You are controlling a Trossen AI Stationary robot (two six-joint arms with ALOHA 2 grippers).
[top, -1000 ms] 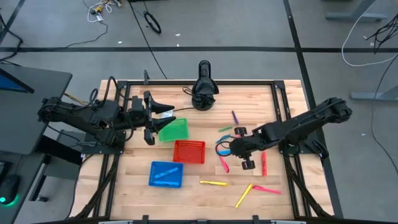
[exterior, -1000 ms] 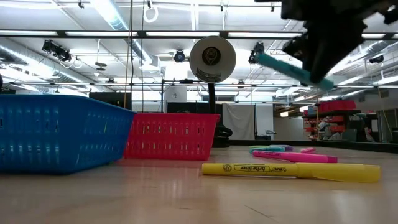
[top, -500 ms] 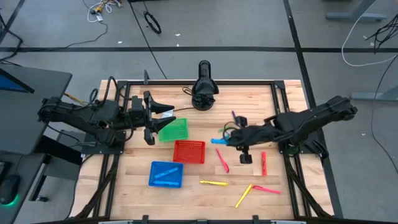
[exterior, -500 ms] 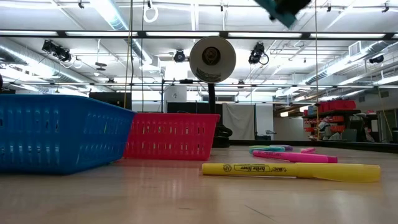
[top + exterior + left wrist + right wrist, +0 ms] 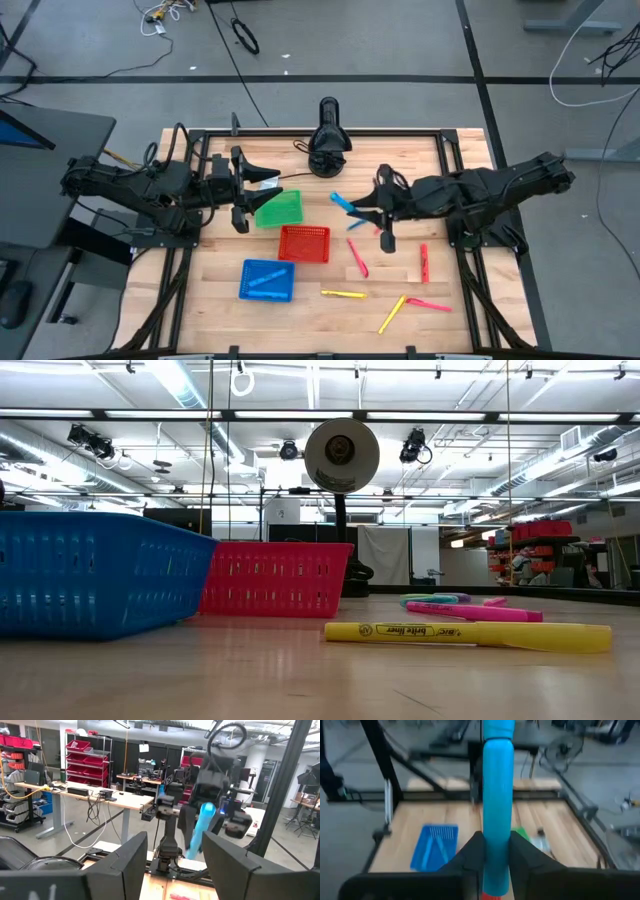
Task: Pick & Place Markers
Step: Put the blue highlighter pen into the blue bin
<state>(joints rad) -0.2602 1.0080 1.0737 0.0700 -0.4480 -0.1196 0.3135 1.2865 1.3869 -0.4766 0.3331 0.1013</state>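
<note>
A blue marker (image 5: pixel 343 203) is clamped between the fingers of the right gripper (image 5: pixel 372 211), sticking out past the fingertips toward the left side of the table; in the right wrist view the marker (image 5: pixel 496 810) runs straight out from between the two dark fingers (image 5: pixel 472 854), which press on it from both sides. The gripper is raised above the table (it does not show in the low view at all), over the bare wood between the red basket (image 5: pixel 304 243) and the markers lying on the right half. In the high view the held marker's tip lies between the green basket (image 5: pixel 279 209) and the gripper, near the black desk lamp (image 5: pixel 328 140) at the table's far edge. Below and right of the gripper lie a pink marker (image 5: pixel 357 258) and a red marker (image 5: pixel 424 262), then nearer the front edge a yellow marker (image 5: pixel 343 294), a second yellow marker (image 5: pixel 391 314) and another pink marker (image 5: pixel 428 304). The blue basket (image 5: pixel 267 281) sits in front of the red one with a blue marker inside. The left gripper (image 5: pixel 240 187) waits at the table's left edge beside the green basket, its fingers spread and empty.
</note>
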